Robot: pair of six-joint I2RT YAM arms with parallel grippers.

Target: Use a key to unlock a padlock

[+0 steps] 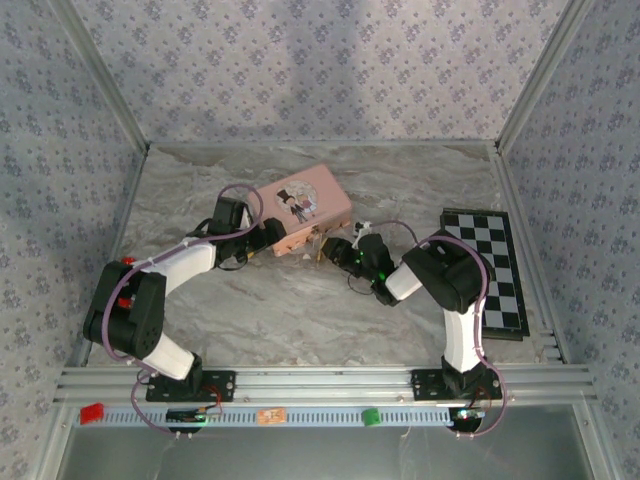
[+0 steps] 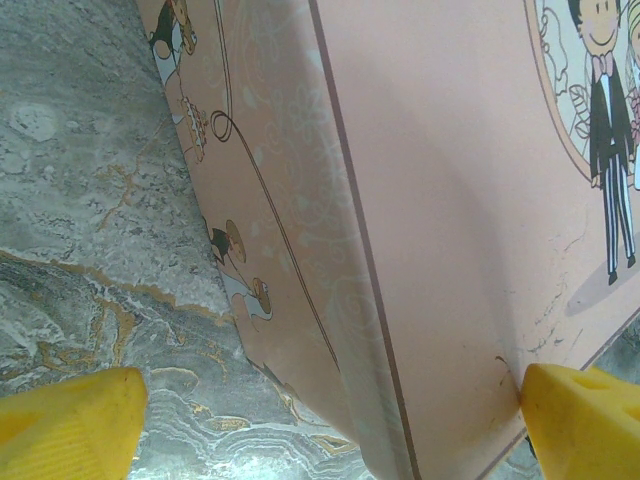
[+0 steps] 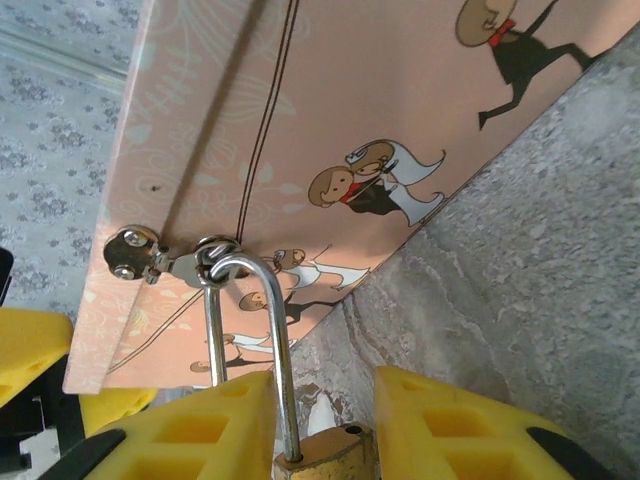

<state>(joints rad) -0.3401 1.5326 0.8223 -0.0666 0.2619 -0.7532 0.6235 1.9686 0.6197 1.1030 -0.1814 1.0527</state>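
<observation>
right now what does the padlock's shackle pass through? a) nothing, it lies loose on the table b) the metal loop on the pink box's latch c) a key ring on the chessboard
b: the right wrist view shows the padlock with its shackle hooked through the metal loop on the pink box, brass body in the right gripper.

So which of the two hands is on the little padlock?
The right hand: the brass padlock sits between its yellow fingers, shackle hooked through the hasp on the pink tin. The left hand straddles the tin's corner instead.
</observation>
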